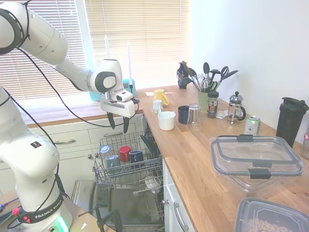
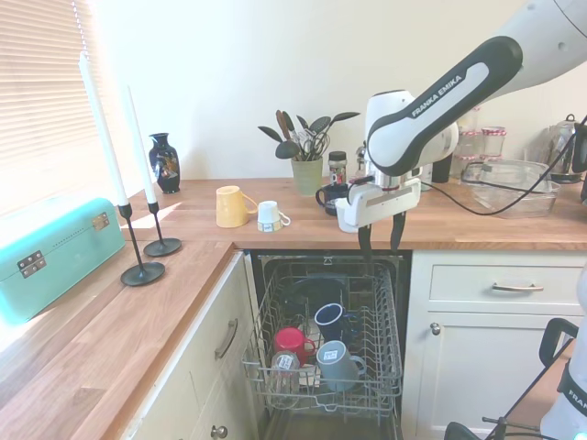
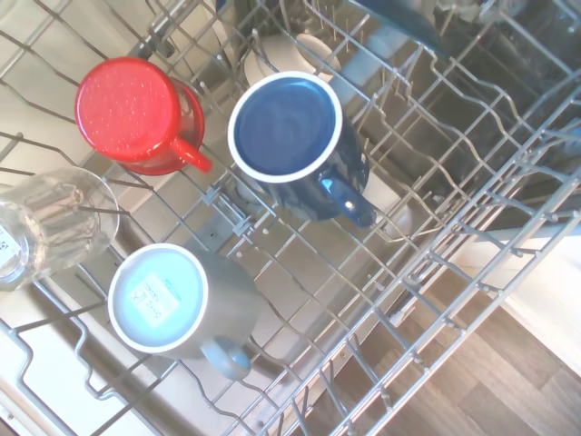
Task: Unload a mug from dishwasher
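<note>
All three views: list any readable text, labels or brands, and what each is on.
"FRANKA EMIKA" on the arm's forearm link, second exterior view.
"FRANKA EMI..." on the arm's base, first exterior view; the end is cut off.
White sticker on the base of the mug, wrist view: print too blurred to read.
Label on the glass, wrist view: unreadable.
Drink can on the counter: print too small to read.

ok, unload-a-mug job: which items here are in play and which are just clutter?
In play:
- navy mug in the rack
- dishwasher, rack pulled out
- end effector, open, above the rack

Clutter:
- red mug and grey-blue mug, same rack
- drinking glass
- yellow mug on the counter
- candlesticks
- teal case
</note>
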You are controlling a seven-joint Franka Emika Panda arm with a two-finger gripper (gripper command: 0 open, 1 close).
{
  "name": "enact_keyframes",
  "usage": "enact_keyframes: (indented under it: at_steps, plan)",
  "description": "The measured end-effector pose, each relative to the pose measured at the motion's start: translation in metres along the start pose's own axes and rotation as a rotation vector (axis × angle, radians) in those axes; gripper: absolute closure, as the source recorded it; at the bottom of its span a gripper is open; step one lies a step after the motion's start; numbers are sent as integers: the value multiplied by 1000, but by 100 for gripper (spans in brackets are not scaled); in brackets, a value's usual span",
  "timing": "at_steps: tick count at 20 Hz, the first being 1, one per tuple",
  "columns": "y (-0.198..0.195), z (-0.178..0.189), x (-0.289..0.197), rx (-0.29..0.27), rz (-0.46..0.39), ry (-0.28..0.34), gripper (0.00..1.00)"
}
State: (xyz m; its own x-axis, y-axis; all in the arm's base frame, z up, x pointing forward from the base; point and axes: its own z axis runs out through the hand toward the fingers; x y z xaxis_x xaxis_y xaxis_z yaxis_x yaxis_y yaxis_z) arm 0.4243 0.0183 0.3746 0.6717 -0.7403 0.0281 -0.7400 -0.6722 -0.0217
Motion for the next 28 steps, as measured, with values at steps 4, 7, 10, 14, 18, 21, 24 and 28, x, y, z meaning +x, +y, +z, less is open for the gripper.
enact_keyframes:
  at_steps: [4,7,10,14,18,21,24,28]
  plan:
    - [-1,0,0,-8,-22,17,0]
    - [-7,8,-4,-38,-57,42,0]
    - [-17,22,-12,-57,-92,37,0]
    - [-38,47,-30,-94,-156,24,0]
    - [-62,74,-48,-132,-243,17,0]
    - [-74,95,-55,-155,-284,9,0]
    - [-83,120,-63,-182,-317,-10,0]
    - [-94,146,-72,-196,-354,-29,0]
